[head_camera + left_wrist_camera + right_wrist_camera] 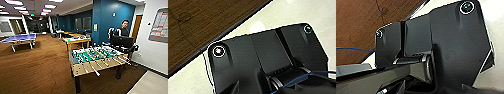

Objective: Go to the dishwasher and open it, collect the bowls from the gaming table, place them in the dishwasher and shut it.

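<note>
- Bowls are what this errand turns on, and from the head view I cannot make any out for certain; small green and coloured specks lie on the far yellow-framed table, possibly one of them, but the view is too blurred to say.
- Far left stands a blue table-tennis table (19, 38) on the brown wood-look floor (37, 70), well apart from everything else.
- Further right, mid-room, is the gaming table (76, 39), white-topped with yellow frame and legs, standing behind the nearer table and in front of the blue wall (110, 17).
- Nearest the camera is the foosball table (96, 58), green field and rods, lying between the robot and the gaming table.
- Just behind the foosball table's far end a person (123, 30) stands at a dark monitor (121, 41).
- At the right edge the brown floor gives way to pale floor (150, 83), by the white wall.
- Both wrist views look down on that same seam between brown and pale floor, behind the robot's own dark plates; whether either pincer is spread or pressed together I cannot tell.
- No dishwasher is in sight here, so the task's appliance lies somewhere outside these views.
- Step in hand, as I judge it: driving through the games room, likely toward the gaming table to collect.
- That approach calls for steering around the foosball table's left side, keeping clear of its protruding rod handles.
</note>
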